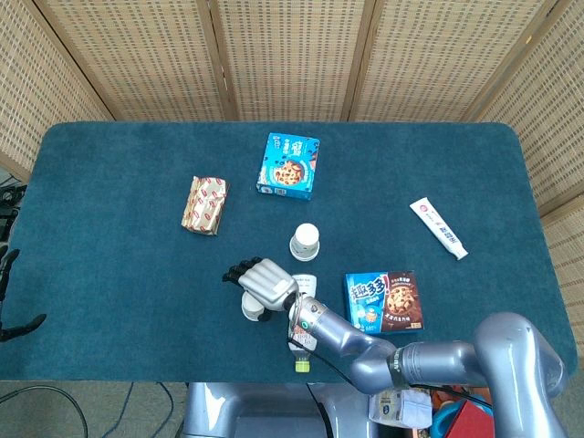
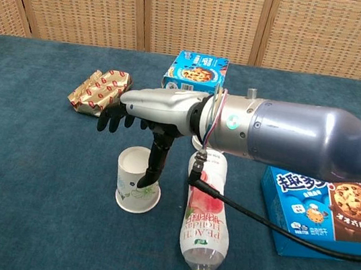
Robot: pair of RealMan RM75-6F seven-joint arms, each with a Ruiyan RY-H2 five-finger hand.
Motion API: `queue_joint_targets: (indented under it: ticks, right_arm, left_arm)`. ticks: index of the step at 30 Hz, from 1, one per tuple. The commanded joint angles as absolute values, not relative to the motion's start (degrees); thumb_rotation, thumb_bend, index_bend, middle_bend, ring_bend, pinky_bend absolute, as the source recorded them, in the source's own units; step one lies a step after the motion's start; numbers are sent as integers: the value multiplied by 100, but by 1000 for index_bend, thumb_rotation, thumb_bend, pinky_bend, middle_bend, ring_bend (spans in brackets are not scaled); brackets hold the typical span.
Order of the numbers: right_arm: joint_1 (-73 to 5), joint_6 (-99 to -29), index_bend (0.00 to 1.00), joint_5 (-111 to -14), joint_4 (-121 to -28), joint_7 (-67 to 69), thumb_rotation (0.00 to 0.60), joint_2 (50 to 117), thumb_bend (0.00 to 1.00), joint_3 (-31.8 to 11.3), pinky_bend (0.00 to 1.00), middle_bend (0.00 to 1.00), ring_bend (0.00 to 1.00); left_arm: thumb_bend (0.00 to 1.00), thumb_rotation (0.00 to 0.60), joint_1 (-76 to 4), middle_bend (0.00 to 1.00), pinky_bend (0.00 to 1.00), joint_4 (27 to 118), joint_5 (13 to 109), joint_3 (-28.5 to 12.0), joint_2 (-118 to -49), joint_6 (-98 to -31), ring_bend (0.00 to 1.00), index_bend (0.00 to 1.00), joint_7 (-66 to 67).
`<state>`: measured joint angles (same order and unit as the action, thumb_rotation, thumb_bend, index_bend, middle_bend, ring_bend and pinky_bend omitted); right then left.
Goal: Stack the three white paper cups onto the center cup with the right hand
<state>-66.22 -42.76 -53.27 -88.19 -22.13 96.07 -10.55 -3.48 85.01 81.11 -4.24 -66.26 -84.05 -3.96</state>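
While my right hand point(image 1: 265, 281) covers the lone paper cup point(image 1: 253, 307) from the head view, the stacked cups point(image 1: 305, 242) wait behind; from the chest view my thumb point(image 2: 155, 165) touches its wall, other fingers spread above, so I should close gently, then lift straight

A blue cookie box point(image 1: 288, 165) lies toward the table's point(image 1: 109, 274) far edge, a toothpaste tube point(image 1: 438, 227) near its right edge.
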Motion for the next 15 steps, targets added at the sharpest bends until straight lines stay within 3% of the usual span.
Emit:
queue_joint_targets:
  ticks: [1,7,15]
  right_arm:
    - [-6649,-4283,256,-5279,-8731,-2284,600,9683,119,-1008,281,347,286]
    - [-6626,-4342,377,-5246,-8555,-2296,600,9812,192,-973,308,477,418]
    - [-6561,-4433,453,-5306,-8519,-2271,600,9856,308,-980,312,531,457]
  left_arm:
    - [110,600,-347,0,0,8500,8106,-426,-6623,-8404,0,0,-407]
    - [110,600,-355,0,0,8498,8100,-424,-6617,-8383,0,0,-419]
    - [110,600,-354,0,0,8501,8092,-429,-6612,-8387,0,0,-434]
